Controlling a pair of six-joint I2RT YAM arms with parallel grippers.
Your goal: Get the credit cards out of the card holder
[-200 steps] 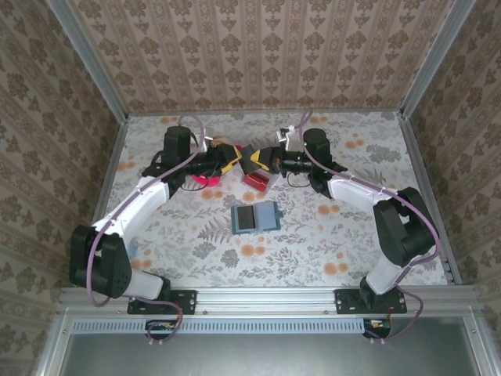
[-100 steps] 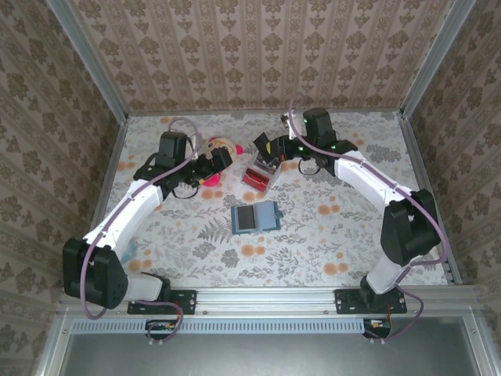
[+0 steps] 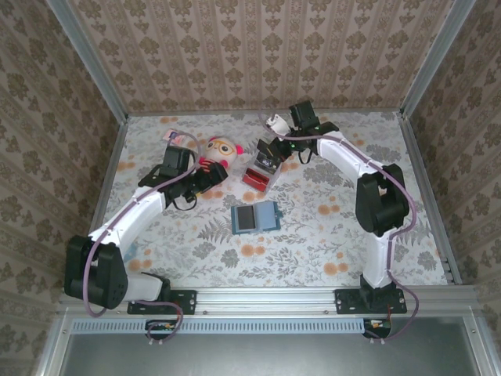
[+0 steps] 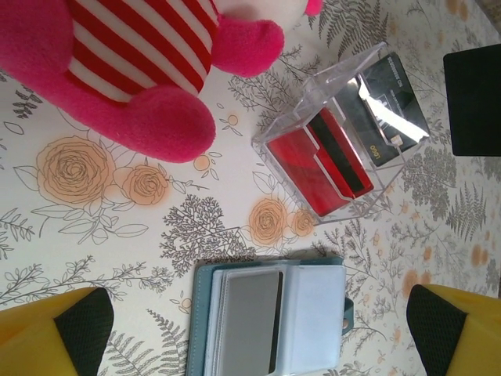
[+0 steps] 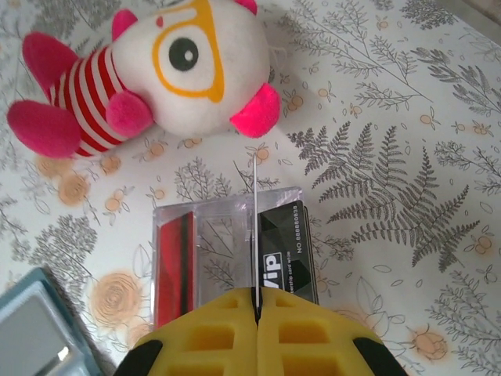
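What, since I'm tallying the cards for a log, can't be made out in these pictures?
Right wrist: the held card is edge-on in the shut right tool, so its face is unseen.
Left wrist: the card holder is cut off by the bottom edge, and the rest is unseen.
Top external: the clear box is too small to count what it holds.
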